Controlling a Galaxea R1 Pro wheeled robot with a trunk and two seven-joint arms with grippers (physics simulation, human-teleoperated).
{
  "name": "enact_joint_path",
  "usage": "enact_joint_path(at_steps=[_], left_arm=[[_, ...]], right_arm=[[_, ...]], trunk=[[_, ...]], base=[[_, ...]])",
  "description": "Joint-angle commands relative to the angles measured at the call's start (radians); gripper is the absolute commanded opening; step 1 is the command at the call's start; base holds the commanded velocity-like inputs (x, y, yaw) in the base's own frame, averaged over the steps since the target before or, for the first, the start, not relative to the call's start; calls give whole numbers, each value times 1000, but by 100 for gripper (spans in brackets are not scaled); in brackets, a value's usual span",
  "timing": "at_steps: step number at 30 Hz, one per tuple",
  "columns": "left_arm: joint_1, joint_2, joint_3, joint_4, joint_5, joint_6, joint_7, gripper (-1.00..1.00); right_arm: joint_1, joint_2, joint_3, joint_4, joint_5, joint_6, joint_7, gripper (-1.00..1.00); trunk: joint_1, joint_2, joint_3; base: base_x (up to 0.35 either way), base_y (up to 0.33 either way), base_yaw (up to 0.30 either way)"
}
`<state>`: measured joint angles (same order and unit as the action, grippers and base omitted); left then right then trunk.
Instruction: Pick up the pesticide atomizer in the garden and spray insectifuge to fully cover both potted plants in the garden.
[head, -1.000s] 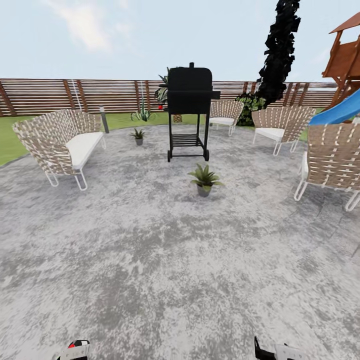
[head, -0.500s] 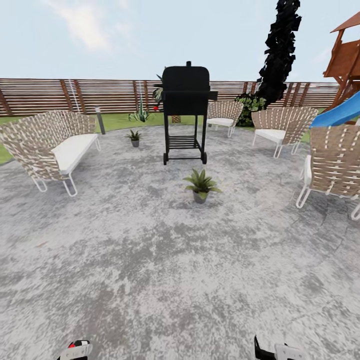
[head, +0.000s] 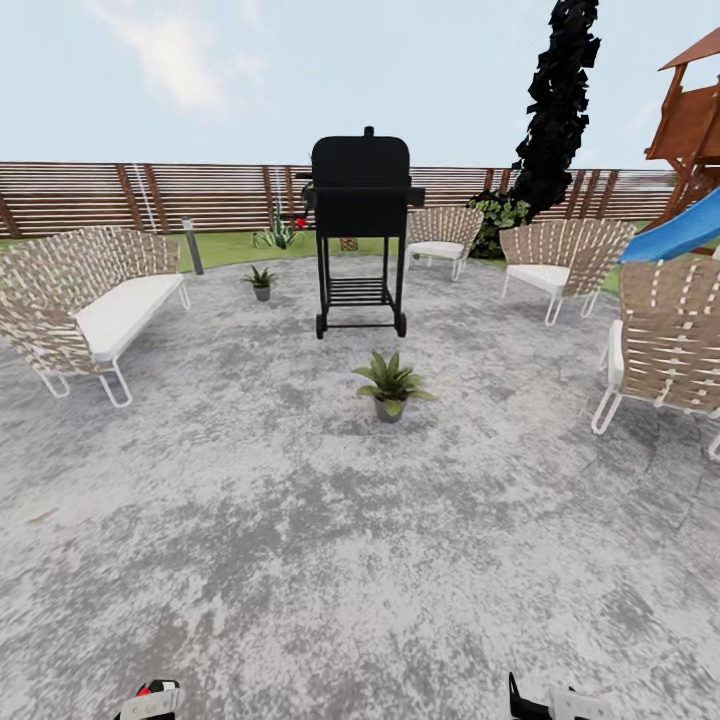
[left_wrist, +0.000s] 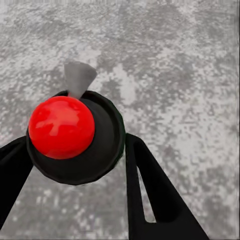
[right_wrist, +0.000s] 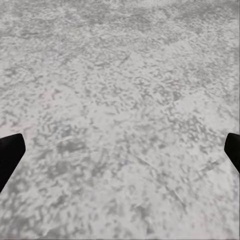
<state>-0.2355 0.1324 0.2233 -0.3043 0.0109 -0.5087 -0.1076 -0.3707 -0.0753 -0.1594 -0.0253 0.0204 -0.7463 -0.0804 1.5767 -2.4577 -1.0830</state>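
The left gripper (left_wrist: 75, 165) held the pesticide atomizer (left_wrist: 75, 137) ready for the nearer potted plant (head: 390, 381); the right gripper's (right_wrist: 120, 150) fingers stood wide, empty.

Open grey paving (head: 300, 560) from the robot to the nearer potted plant (head: 389, 383); nothing on that stretch. Black grill (head: 360, 235) stands just behind it, the farther potted plant (head: 261, 282) left of the grill. Wicker sofa (head: 80, 305) flanks left, wicker chair (head: 670, 335) right, both well apart from the central lane.
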Motion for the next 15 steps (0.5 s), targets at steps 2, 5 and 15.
enact_joint_path(at_steps=[2,5,15], left_arm=[[-1,0,8,1,1,-2,-10,-100],[-1,0,8,1,1,-2,-10,-100],[-1,0,8,1,1,-2,-10,-100]], right_arm=[[-1,1,-1,1,3,-2,-2,100],[-1,2,-2,1,3,-2,-2,100],[-1,3,-2,1,3,-2,-2,100]], trunk=[[0,0,-1],[0,0,-1],[0,0,-1]], base=[[304,-196,0],[304,-196,0],[299,-199,53]])
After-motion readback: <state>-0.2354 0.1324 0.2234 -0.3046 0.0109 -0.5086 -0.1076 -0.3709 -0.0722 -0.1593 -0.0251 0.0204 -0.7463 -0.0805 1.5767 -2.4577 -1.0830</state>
